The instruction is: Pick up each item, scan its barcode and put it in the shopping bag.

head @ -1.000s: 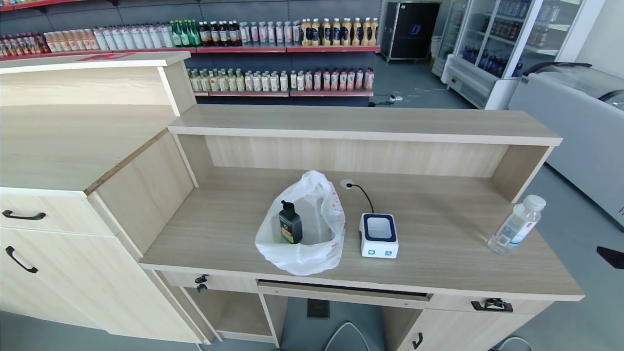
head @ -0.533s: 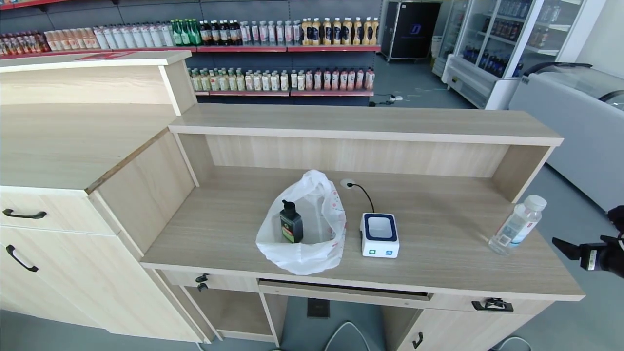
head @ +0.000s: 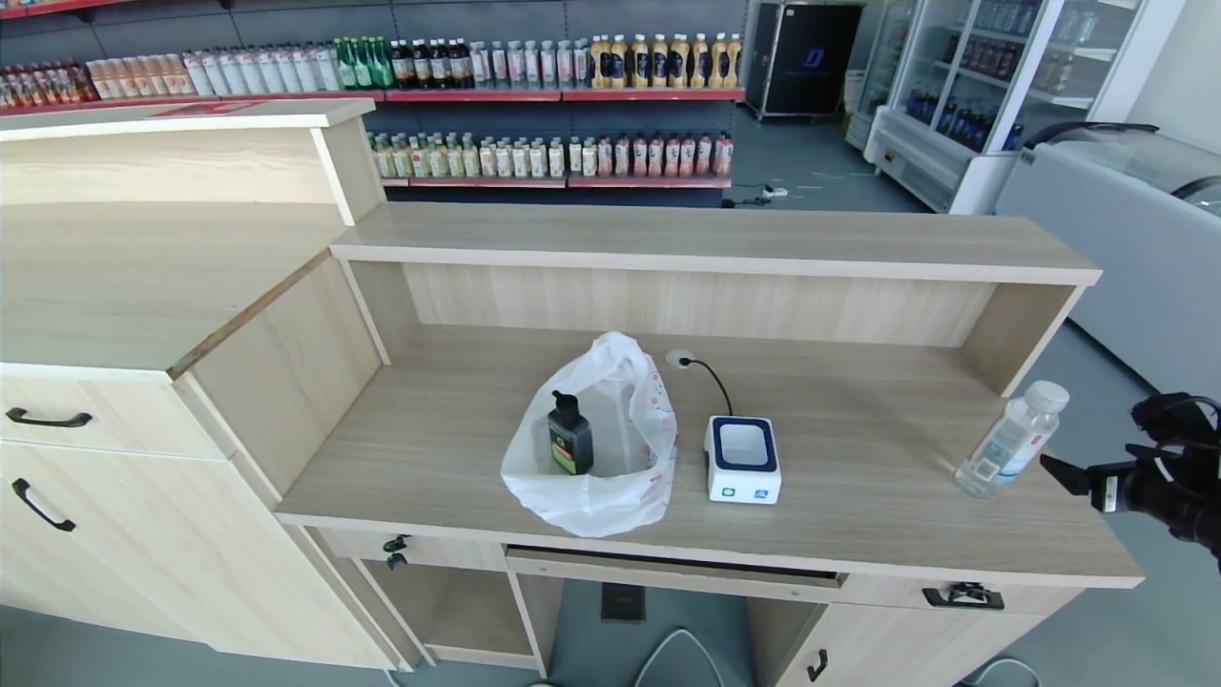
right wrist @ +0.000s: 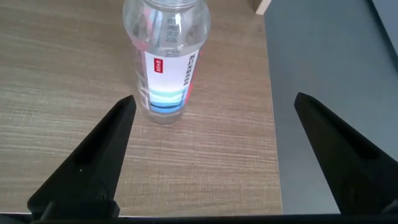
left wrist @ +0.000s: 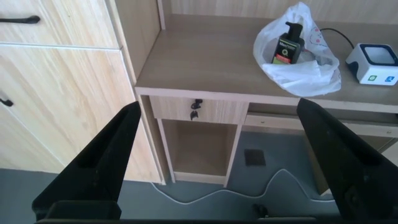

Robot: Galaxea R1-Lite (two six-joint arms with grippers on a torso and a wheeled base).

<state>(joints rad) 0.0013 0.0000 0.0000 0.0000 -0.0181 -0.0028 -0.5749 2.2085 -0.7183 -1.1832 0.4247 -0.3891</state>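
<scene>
A clear water bottle (head: 1011, 441) with a white cap stands upright at the counter's right end. My right gripper (head: 1070, 471) hovers just right of it, off the counter's edge, open; the bottle (right wrist: 165, 56) sits ahead of the spread fingers (right wrist: 93, 168), untouched. A white shopping bag (head: 596, 448) stands open mid-counter with a black pump bottle (head: 569, 437) upright inside. The white barcode scanner (head: 742, 460) sits right of the bag. My left gripper (left wrist: 217, 109) is open and empty, raised in front of the counter's left end, with the bag (left wrist: 298, 53) and scanner (left wrist: 375, 62) farther off.
The wooden counter (head: 858, 448) has a raised back shelf (head: 715, 243) and side walls. The scanner's black cable (head: 713, 382) runs to a hole at the back. A taller cabinet (head: 143, 286) stands to the left. Bare counter lies between scanner and water bottle.
My right gripper has come in from the right edge and moved left toward the water bottle. Bag, scanner and bottles have not moved.
</scene>
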